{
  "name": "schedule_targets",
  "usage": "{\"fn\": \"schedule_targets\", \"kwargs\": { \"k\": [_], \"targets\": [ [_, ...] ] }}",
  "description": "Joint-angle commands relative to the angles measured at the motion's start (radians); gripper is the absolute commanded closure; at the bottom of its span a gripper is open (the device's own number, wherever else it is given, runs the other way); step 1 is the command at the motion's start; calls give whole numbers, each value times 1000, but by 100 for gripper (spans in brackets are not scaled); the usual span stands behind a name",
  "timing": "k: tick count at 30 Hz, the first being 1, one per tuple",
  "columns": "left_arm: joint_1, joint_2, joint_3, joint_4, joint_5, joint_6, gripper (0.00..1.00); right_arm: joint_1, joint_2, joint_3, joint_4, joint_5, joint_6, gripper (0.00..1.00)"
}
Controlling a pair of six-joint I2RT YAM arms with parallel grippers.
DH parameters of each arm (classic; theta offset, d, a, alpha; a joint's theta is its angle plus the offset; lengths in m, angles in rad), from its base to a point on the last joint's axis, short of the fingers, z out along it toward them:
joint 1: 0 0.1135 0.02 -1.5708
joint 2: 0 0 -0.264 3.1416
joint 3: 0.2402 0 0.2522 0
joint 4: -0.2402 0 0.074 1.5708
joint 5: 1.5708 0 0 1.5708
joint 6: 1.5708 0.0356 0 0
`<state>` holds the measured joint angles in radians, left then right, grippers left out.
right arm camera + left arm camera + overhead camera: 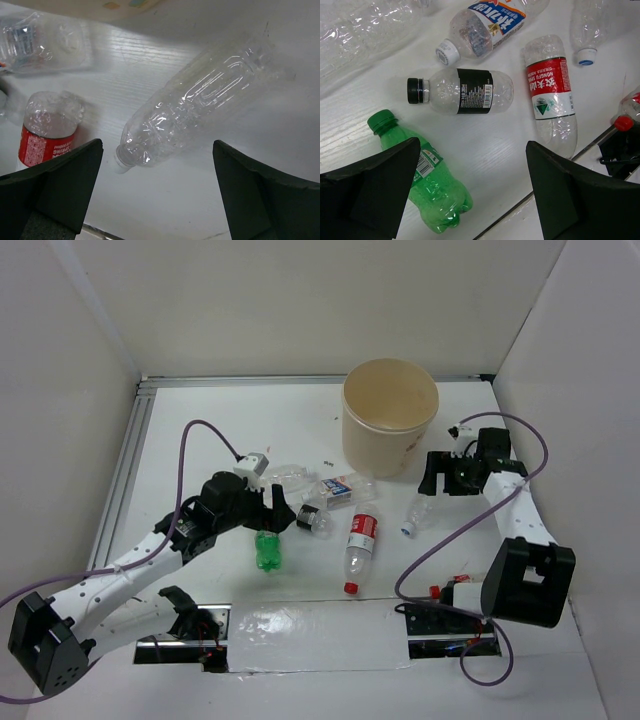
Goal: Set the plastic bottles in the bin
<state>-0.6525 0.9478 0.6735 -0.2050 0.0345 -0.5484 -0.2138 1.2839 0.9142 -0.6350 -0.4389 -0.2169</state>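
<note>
Left pincer (472, 145) gapes wide and empty over the middle of the bench (200, 430). The green bottle (432, 185) lies partly under one of its fingers, with the black-labelled bottle (465, 91) and the red-labelled bottle (550, 95) lying nearby. Right pincer (157, 145) is likewise spread wide and empty above a clear unlabelled bottle (195, 110) on its side. The beige bin (380, 450) stands upright near the far edge, toward the far right corner; these bottles lie outside it.

Glossy, crinkled plastic bottles (460, 91) lie on a white, faintly grained, perhaps wooden table (490, 150).
</note>
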Motion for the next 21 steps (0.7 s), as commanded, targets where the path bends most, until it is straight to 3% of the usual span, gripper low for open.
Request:
{"fn": "schedule_targets", "kwargs": {
  "k": [1, 14, 21],
  "targets": [
    [-15, -11, -5, 47, -12, 28, 0, 5, 43, -9, 74, 65, 138, 3],
    [-24, -20, -14, 58, 7, 10, 0, 5, 198, -60, 192, 129, 316, 4],
    [-24, 16, -2, 67, 7, 19, 0, -7, 333, -60, 242, 175, 356, 10]
  ]
}}
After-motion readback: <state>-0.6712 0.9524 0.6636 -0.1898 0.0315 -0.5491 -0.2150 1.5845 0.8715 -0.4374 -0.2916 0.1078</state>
